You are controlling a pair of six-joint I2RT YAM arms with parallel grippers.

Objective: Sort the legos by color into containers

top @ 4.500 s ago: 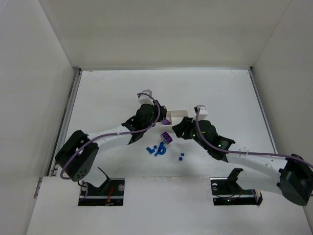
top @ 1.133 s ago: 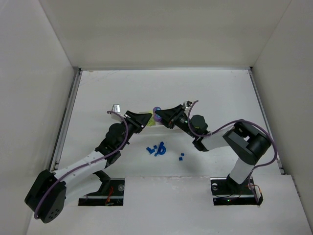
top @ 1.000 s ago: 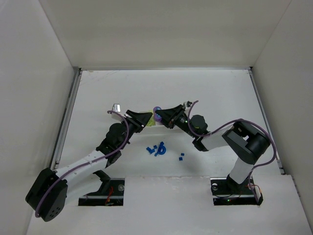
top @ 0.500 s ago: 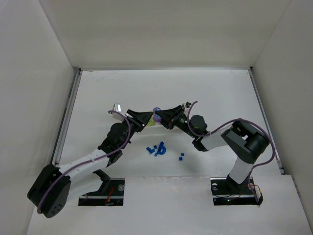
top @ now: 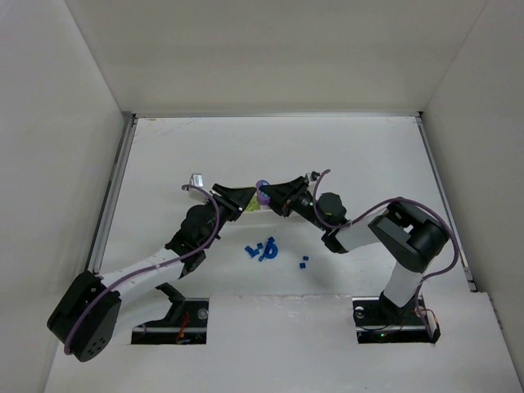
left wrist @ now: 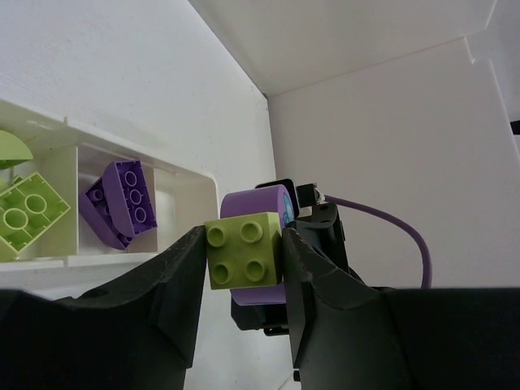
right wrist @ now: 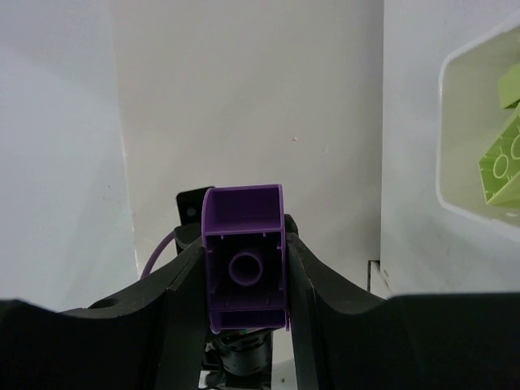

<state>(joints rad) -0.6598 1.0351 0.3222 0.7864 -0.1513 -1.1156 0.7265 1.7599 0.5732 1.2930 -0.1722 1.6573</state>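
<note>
My left gripper [left wrist: 244, 242] is shut on a yellow-green two-by-two lego [left wrist: 243, 252], studs facing the camera. Right behind it is a purple curved lego [right wrist: 244, 264], with my right gripper [right wrist: 244, 244] shut on it. In the top view the two grippers [top: 250, 201] [top: 270, 196] meet tip to tip, the purple lego [top: 263, 191] between them; whether the two legos are joined I cannot tell. The white tray [left wrist: 192, 175] lies just below, holding a green lego [left wrist: 28, 215] in one compartment and a purple one [left wrist: 122, 199] in the compartment beside it. Both arms hide most of the tray from above.
Several blue legos [top: 262, 250] lie in a loose cluster on the table in front of the grippers, with two more blue pieces [top: 303, 263] to their right. The tray's corner with green legos [right wrist: 504, 162] shows at the right of the right wrist view.
Seconds ago both grippers pointed down near the tray, a purple lego on the table. Over the last second the left gripper edged right, closing on the yellow-green lego; the right barely moved.
</note>
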